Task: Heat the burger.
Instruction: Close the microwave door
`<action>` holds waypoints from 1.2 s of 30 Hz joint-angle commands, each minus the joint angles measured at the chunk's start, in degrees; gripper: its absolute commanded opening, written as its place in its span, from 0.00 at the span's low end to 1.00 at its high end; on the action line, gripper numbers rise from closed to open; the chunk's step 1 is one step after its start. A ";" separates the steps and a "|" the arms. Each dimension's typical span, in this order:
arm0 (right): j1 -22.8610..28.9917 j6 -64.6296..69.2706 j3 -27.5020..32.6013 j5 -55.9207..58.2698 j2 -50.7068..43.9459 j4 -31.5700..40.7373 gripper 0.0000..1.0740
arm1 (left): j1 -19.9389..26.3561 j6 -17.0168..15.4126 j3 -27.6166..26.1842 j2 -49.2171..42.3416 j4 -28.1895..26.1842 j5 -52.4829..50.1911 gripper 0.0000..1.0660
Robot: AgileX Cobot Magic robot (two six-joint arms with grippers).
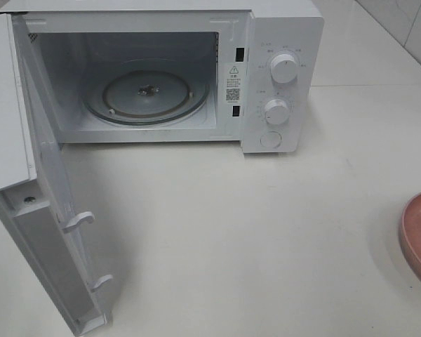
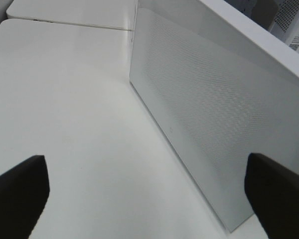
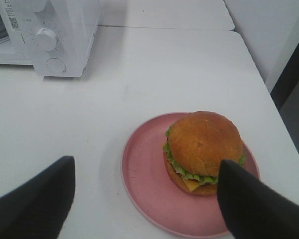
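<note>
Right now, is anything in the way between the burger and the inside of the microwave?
Nothing visible. The microwave door hangs wide open, its glass tray is bare, and the white table between it and the burger on the pink plate has nothing on it.

My microwave [image 1: 196,70] stands at the table's [image 1: 231,239] back, door [image 1: 35,182] swung left; the burger [image 3: 204,149] sits on the plate [image 3: 144,184], right.
</note>
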 commanded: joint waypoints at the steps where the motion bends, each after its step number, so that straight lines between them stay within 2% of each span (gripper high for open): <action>1: -0.34 -0.17 0.11 -0.86 -1.38 -0.23 0.71 | 0.11 0.34 -1.72 -1.03 -2.06 -4.13 0.94; 4: -0.34 -0.17 0.11 -0.86 -1.38 -0.23 0.71 | 0.11 0.80 -1.89 -1.03 -2.01 -5.33 0.94; 6: -0.34 -0.17 0.11 -0.86 -1.38 -0.23 0.71 | 0.11 3.61 -1.95 0.46 -2.23 -6.99 0.94; 7: -0.34 -0.17 0.11 -0.86 -1.38 -0.23 0.71 | 0.11 3.61 -1.95 0.46 -2.23 -6.99 0.94; 12: -0.34 -0.17 0.11 -0.86 -1.38 -0.23 0.71 | 0.00 7.73 -1.95 5.84 -1.89 -7.91 0.93; 16: -0.34 -0.17 0.11 -0.86 -1.38 -0.23 0.71 | 0.00 7.62 -1.95 8.59 -0.34 -9.91 0.86; 17: -0.34 -0.17 0.11 -0.86 -1.38 -0.23 0.71 | 0.00 7.62 -1.95 9.57 0.40 -10.54 0.81; 18: -0.34 -0.17 0.11 -0.86 -1.38 -0.23 0.71 | 0.00 7.62 -1.95 11.34 1.43 -11.69 0.67; 19: -0.34 -0.17 0.11 -0.86 -1.38 -0.23 0.71 | 0.00 7.62 -1.95 11.34 1.43 -11.69 0.67; 20: -0.34 -0.17 0.11 -0.86 -1.38 -0.23 0.71 | 0.00 7.62 -1.95 12.26 1.78 -12.32 0.58; 21: -0.34 -0.17 0.11 -0.86 -1.38 -0.23 0.71 | 0.00 7.62 -1.95 13.41 1.95 -13.46 0.39; 22: -0.34 -0.17 0.11 -0.86 -1.38 -0.23 0.71 | 0.00 7.62 -1.95 13.41 1.95 -13.46 0.39; 23: -0.34 -0.29 0.11 -0.86 -1.38 -0.23 0.71 | 0.00 7.62 -1.83 14.38 1.95 -14.73 0.19; 24: -0.34 -0.29 0.11 -0.86 -1.38 -0.23 0.71 | 0.00 7.62 -1.83 14.38 1.95 -14.73 0.19; 26: -0.34 -0.29 0.11 -0.86 -1.38 -0.17 0.71 | 0.00 7.62 -0.97 15.64 2.12 -17.99 0.00; 36: -0.34 -0.34 0.11 -0.86 -1.38 -0.17 0.71 | 0.00 7.62 4.81 19.82 2.12 -33.92 0.00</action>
